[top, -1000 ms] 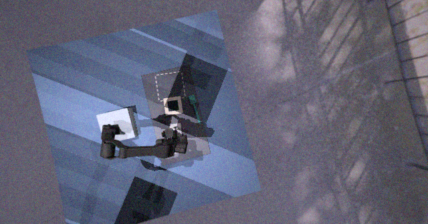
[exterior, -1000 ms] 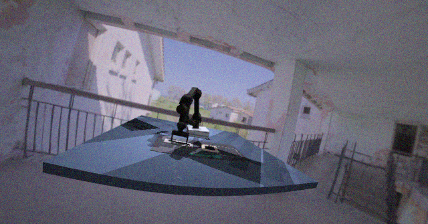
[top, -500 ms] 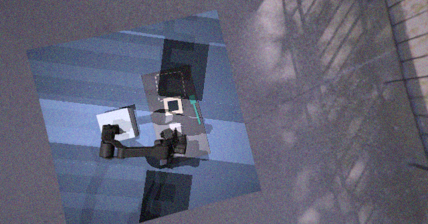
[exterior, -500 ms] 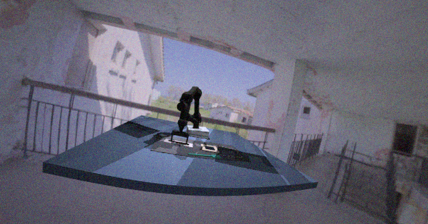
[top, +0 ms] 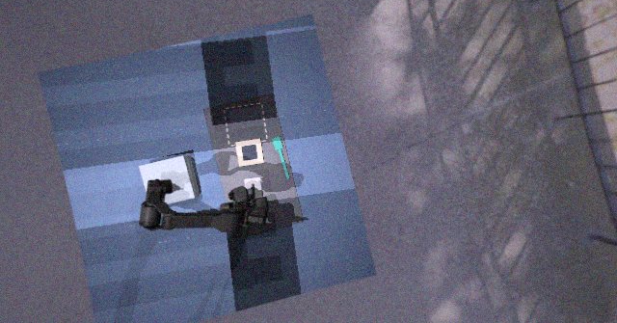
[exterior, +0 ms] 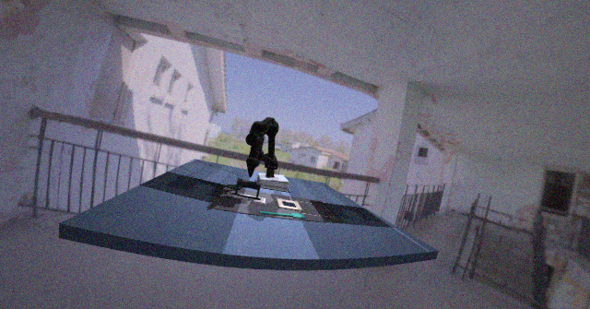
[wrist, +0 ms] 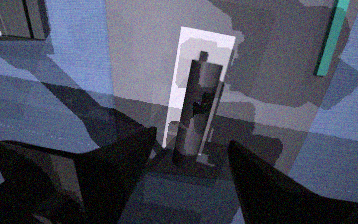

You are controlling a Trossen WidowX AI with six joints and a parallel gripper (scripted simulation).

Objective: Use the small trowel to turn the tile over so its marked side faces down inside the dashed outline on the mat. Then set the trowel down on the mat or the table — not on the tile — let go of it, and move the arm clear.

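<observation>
The trowel (top: pixel 253 183) (exterior: pixel 261 200) (wrist: pixel 194 46) has a flat white blade and a raised dark handle (exterior: pixel 249 184) (wrist: pixel 210 75). It lies on the grey mat (top: pixel 219 137) (wrist: pixel 140 60). My gripper (exterior: pixel 251 176) (wrist: pixel 192 138) is open and empty above the handle, one finger to each side of it in the wrist view. The tile (top: pixel 250 152) (exterior: pixel 289 204) lies flat on the mat, a cream border around a dark square facing up. It lies at the near edge of the dashed outline (top: pixel 244 105), mostly outside it. The tile is out of the wrist view.
A thin teal tool (top: pixel 282 156) (exterior: pixel 282 214) (wrist: pixel 330 45) with a small square head lies near the mat's right edge, beside the tile. A white block (top: pixel 161 169) (exterior: pixel 273 180) stands left of the mat, by the arm's base. Dark shadow bands cross the mat and table.
</observation>
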